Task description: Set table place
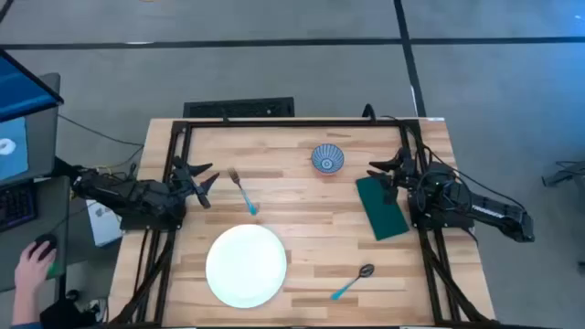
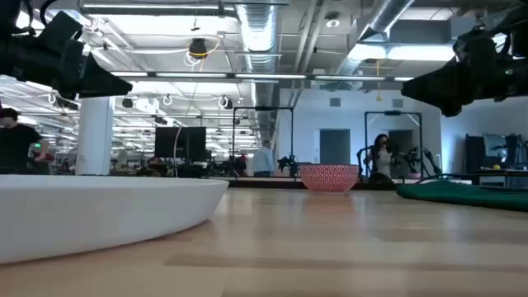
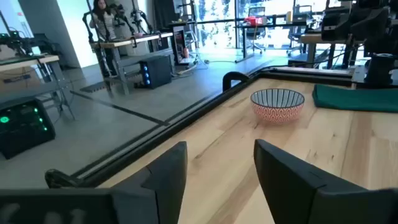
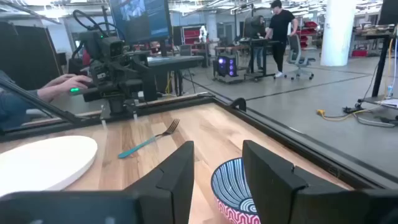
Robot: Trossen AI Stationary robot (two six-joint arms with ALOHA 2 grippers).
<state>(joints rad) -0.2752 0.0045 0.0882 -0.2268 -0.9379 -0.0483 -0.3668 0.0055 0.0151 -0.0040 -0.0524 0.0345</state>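
Left gripper (image 1: 203,183) at the bench's (image 1: 302,206) left edge, fingers (image 3: 168,171) released, holding nothing. Right gripper (image 1: 384,174) at the right edge, fingers (image 4: 177,171) likewise spread and free, just beside the cloth (image 1: 381,208). Plate (image 1: 246,266) near the front, fork (image 1: 242,192) behind it, near the left gripper. Bowl (image 1: 327,158) toward the back. Spoon (image 1: 353,281) at front, right of the plate.

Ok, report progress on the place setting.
Nothing looks arranged yet. The plate, fork, spoon, bowl and green cloth lie scattered across the table. Neither pincer holds anything: left pincer open beside the fork, right pincer open above the cloth. All the placing is left.
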